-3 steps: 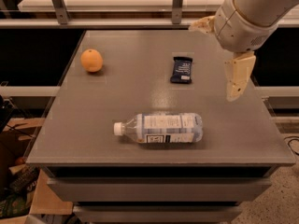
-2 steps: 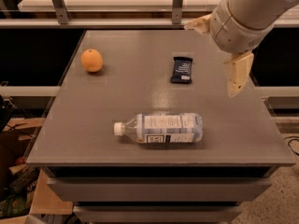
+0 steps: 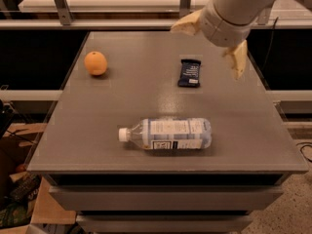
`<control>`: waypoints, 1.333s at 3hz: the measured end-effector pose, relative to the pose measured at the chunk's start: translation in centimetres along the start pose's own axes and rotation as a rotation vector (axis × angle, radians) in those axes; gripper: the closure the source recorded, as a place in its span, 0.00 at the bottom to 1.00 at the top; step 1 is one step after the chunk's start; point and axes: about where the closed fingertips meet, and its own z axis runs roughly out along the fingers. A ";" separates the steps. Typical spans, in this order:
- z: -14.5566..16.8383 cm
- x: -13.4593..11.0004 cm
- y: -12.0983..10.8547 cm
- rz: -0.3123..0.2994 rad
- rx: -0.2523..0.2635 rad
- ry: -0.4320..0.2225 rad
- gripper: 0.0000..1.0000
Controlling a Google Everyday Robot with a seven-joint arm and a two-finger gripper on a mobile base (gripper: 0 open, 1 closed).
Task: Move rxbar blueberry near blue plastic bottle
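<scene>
Passing the orange (image 3: 95, 63) at far left, the blue plastic bottle (image 3: 168, 134) is seen lying on its side near the front, with the rxbar blueberry (image 3: 189, 72) flat beyond it, apart. The bar is best approached from straight above and pinched across its narrow width. The gripper (image 3: 208, 48) is held high just right of it, fingers spread, empty.

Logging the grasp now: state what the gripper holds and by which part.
Nothing. The gripper hangs open and empty above the far right of the table; the rxbar blueberry lies flat on it, apart from the gripper.
</scene>
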 end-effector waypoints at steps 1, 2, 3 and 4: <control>3.0 1.4 -1.7 -0.156 -0.052 -0.033 0.00; 6.1 2.4 -2.6 -0.246 -0.106 -0.058 0.00; 9.5 3.9 -3.1 -0.298 -0.151 -0.054 0.00; 12.3 4.8 -3.0 -0.315 -0.171 -0.032 0.00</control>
